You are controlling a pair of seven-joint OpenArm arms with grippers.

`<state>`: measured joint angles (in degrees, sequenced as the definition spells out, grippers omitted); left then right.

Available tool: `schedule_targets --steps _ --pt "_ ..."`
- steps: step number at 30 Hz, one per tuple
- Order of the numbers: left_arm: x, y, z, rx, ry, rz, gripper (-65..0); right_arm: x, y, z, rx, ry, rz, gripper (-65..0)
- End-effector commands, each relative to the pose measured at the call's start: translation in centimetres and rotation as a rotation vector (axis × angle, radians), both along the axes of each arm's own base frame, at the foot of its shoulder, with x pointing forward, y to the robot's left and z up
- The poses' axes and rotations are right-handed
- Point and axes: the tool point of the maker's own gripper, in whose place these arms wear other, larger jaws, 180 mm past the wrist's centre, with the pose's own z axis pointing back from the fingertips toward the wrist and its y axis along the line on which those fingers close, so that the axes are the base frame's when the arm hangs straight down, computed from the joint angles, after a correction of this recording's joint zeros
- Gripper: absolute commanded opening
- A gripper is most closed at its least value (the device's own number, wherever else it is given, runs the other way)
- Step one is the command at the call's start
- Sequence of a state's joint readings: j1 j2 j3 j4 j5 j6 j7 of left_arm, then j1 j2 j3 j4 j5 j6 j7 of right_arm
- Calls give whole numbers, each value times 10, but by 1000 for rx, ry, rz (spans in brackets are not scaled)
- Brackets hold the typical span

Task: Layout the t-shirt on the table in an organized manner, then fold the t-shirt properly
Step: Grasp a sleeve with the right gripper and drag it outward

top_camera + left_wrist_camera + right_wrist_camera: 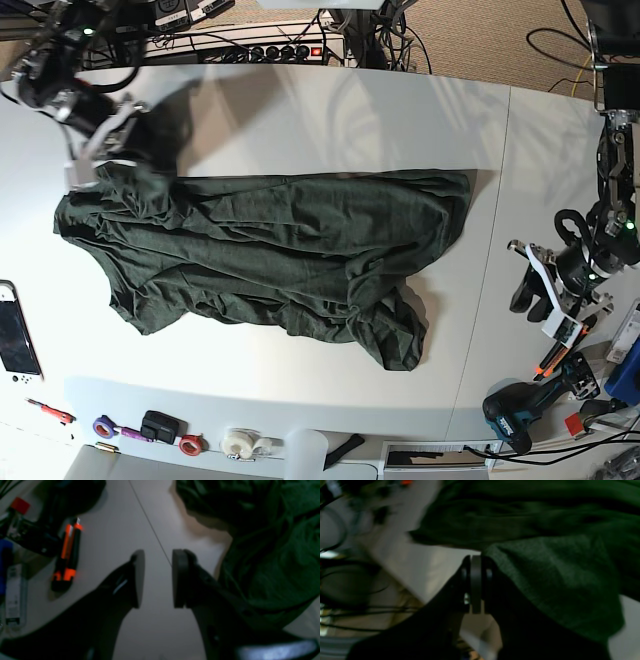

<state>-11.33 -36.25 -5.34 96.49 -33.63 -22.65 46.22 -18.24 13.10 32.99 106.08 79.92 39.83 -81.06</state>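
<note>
**Right arm pinching one end of the shirt, left arm idle**

The t-shirt (260,255) lay spread but rumpled across the middle of the tabletop (300,110), one lower corner bunched into folds. It looked light, limp and prone to wrinkling, so hems, shoulders and corners seemed the best places to take hold. The right gripper (476,583) sat at the shirt's far end with its fingers (476,575) pressed together on the fabric edge. The left gripper (158,578) hovered off the shirt's opposite end, fingers apart and empty. The left wrist and base views both showed an orange utility knife (67,555) beside the shirt; only the base view showed the shirt's whole outline.
</note>
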Motion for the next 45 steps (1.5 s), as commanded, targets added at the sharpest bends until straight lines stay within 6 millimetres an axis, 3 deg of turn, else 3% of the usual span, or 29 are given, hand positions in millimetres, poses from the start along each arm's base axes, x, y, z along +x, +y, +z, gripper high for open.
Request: schedule_targets --steps 1,7,11,12,15,17,23,27,30,33,37,40,45 --pt "9 4 23 2 -66 1 -454 4 11 12 35 -43 34 -650" --pt "15 13 27 61 -97 27 -454 -14 85 -2 129 24 271 -650" --pt "15 15 27 62 -98 36 -454 -28 117 -7 167 59 378 -650" --pt "15 15 27 62 -98 36 -454 -30 121 -7 172 64 393 -637" --pt "15 15 27 61 -97 36 -454 -33 126 -8 178 69 411 -462" --pt "15 15 27 60 -97 36 -454 -32 125 -8 177 68 407 -387" --pt "11 2 27 -26 -84 11 -454 -15 111 -1 152 22 355 -384" --pt "3 -13 18 -97 -57 -27 -454 14 82 15 137 -66 216 -384" --pt "-8 -27 4 -129 -21 -69 -454 32 46 30 132 -138 58 -384" --pt "-22 -35 -14 -139 22 -95 -454 39 -6 34 86 -177 -162 -384" --pt "-34 -34 -29 -101 60 -125 -454 24 -98 31 -33 -197 -544 -384" --pt "-28 -22 -22 -57 33 -108 -454 6 -152 27 -123 -192 -732 -383" --pt "4 -5 19 -43 -79 -31 -454 4 -206 10 -118 -150 -849 -329"
